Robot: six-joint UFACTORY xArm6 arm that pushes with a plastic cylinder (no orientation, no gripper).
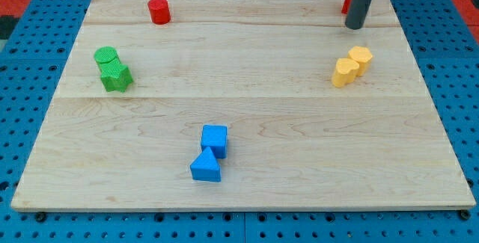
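Note:
My tip (355,26) rests on the board near the view's top right corner, at the end of the dark rod. Just behind the rod a red block (347,2) shows only as a sliver, touching or nearly touching it; its shape is hidden. Below the tip, a short way down the board, sit two yellow blocks side by side, a hexagon-like one (360,59) and a rounder one (344,72), touching each other. They are apart from the tip.
A red cylinder (159,10) stands at the top left. A green cylinder (107,57) and a green star-like block (117,76) touch at the left. A blue cube (214,139) and a blue triangle (206,167) sit together near the bottom centre. The wooden board (247,101) lies on blue pegboard.

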